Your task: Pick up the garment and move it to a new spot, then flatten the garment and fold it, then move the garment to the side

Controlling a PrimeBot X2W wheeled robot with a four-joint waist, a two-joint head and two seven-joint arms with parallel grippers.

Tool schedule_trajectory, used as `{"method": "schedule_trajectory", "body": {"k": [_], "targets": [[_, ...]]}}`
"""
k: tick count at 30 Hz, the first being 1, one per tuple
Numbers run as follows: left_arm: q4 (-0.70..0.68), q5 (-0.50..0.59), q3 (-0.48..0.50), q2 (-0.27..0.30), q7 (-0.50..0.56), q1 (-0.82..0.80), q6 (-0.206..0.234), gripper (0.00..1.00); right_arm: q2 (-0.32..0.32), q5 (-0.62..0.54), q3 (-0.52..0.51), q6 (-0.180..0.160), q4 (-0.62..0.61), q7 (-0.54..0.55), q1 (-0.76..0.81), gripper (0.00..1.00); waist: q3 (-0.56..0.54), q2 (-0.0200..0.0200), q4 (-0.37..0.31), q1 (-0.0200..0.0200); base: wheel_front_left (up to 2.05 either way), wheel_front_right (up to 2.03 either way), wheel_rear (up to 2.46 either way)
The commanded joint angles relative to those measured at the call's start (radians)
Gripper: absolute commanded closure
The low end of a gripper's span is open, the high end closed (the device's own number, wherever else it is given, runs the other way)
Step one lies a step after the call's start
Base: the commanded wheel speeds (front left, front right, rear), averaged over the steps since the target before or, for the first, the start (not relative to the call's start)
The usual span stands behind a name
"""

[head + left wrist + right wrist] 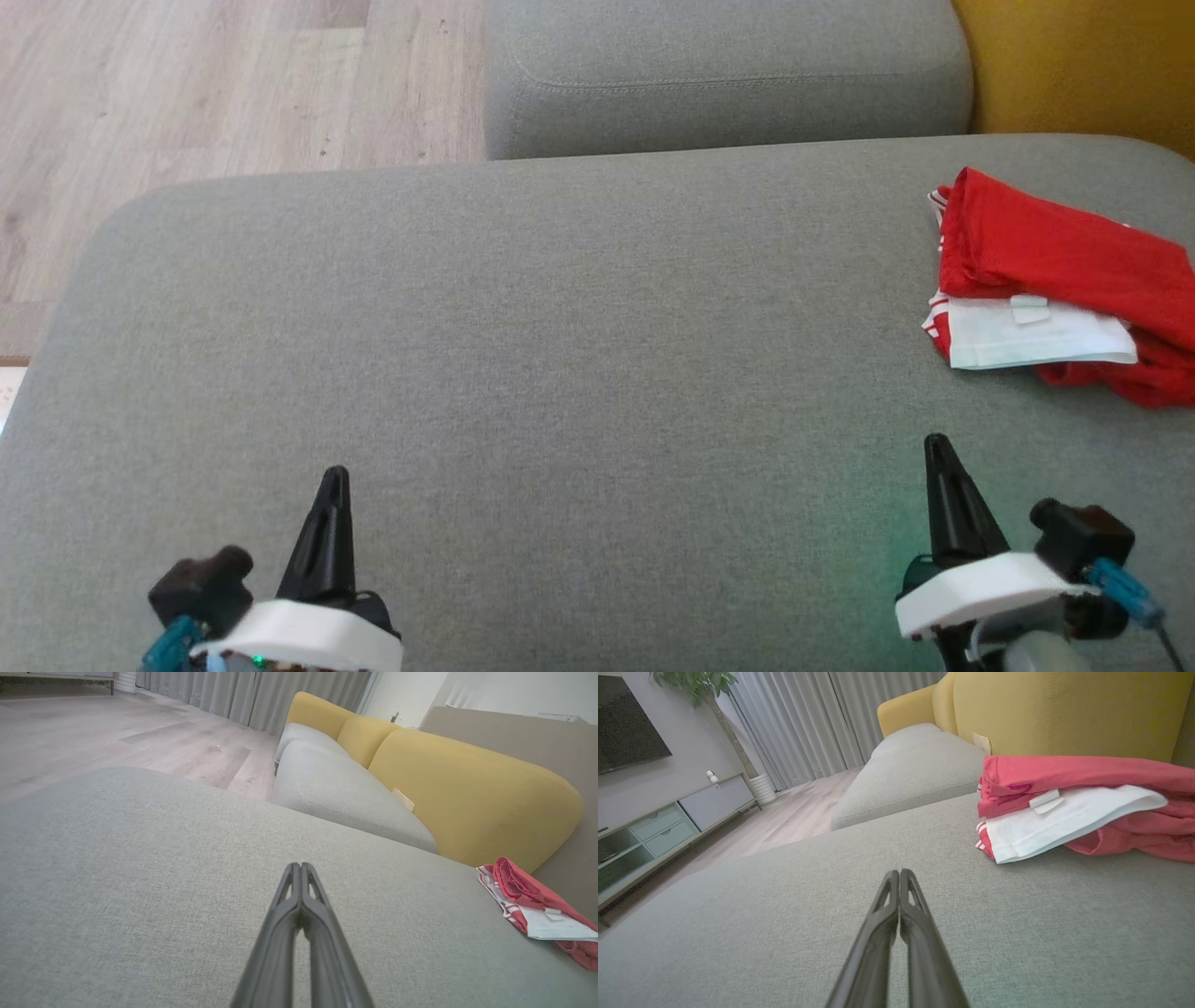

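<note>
The left gripper (333, 481) and the right gripper (936, 450) are both hovering low over the grey cushion (579, 317), fingers pressed together and holding nothing. The folded red and white garment (1046, 261) is lying ahead of the right gripper, apart from it, near the yellow backrest (1074, 65).

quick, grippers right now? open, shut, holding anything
left gripper: shut, holding nothing.
right gripper: shut, holding nothing; the garment lies apart from it.
</note>
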Motion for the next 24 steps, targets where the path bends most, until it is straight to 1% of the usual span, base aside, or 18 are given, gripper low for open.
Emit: {"method": "schedule_trajectory", "body": {"k": [1, 24], "targets": [[-0.032, -0.024, 0.008, 0.003, 0.005, -0.047, -0.004, 1.00, -0.001, 0.027, -0.009, 0.000, -0.037, 0.009, -0.047, 1.00, 0.000, -0.0001, 0.000, 0.0000, 0.00, 0.00, 0.00], [-0.009, -0.256, 0.040, 0.012, 0.063, -0.081, -0.020, 1.00, -0.002, 0.267, -0.038, 0.000, -0.059, 0.072, -0.056, 1.00, 0.006, -0.0001, -0.007, 0.0000, 0.00, 0.00, 0.00]]}}
